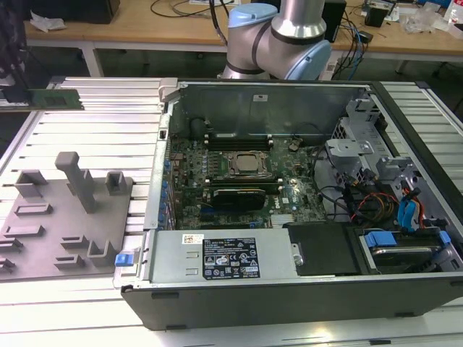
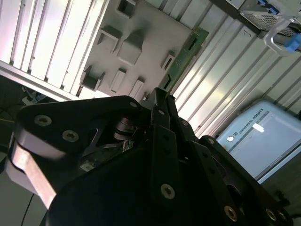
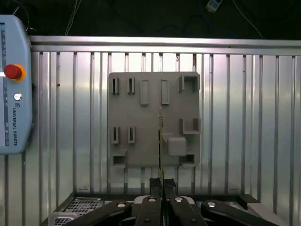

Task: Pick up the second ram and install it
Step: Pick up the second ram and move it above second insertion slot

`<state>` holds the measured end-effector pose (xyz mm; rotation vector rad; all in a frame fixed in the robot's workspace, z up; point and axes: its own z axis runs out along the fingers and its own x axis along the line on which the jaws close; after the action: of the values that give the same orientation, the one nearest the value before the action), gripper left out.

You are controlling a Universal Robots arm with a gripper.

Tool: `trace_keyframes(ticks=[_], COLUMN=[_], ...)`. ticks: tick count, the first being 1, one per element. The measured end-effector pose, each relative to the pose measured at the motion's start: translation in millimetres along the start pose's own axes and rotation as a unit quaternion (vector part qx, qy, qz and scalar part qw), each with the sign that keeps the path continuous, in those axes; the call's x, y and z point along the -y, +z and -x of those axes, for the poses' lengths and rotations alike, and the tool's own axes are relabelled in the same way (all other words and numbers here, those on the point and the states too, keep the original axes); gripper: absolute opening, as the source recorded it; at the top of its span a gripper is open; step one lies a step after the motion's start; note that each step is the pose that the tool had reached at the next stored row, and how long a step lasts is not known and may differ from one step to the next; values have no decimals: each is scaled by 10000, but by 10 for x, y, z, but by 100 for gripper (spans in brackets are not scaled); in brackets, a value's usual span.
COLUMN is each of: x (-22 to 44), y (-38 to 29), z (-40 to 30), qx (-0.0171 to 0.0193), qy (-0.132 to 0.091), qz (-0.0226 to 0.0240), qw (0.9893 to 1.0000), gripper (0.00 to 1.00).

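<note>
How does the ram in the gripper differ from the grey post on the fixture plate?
The second ram is a thin green board; the grey post is a thick plain block. The ram lies level, clamped in the gripper; the post stands upright on the fixture plate, untouched. Both are outside the computer case.

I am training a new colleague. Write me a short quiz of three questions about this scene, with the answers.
1. True or false: the claw is shut on the second ram.
2. What stands upright on the grey fixture plate? A) a grey post B) a fan C) a bottle
3. Fill in: the computer case lies with its side ____, so the motherboard shows.

Key: 1 true; 2 A; 3 open.
</note>
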<state>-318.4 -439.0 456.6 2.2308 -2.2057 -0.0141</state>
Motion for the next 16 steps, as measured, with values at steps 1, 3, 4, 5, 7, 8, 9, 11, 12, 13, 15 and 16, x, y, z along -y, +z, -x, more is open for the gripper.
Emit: trace_keyframes(ticks=[1,3,4,5,7,8,9,11,12,13,15,16], x=[16,70,88,127,187,217,250,294,329,353,389,431], y=[0,-1,-1,-1,-2,-2,-3,-3,-3,-3,-3,-4], z=[0,-1,-1,-1,-2,-2,-2,-2,-1,-1,0,0], qx=[0,0,0,0,0,0,0,0,0,0,0,0], qy=[0,0,0,0,0,0,0,0,0,0,0,0], qz=[2,6,7,10,15,17,19,20,22,22,23,25], qw=[10000,10000,10000,10000,10000,10000,10000,10000,10000,10000,10000,10000], gripper=[13,13,13,13,13,13,13,13,13,13,13,13])
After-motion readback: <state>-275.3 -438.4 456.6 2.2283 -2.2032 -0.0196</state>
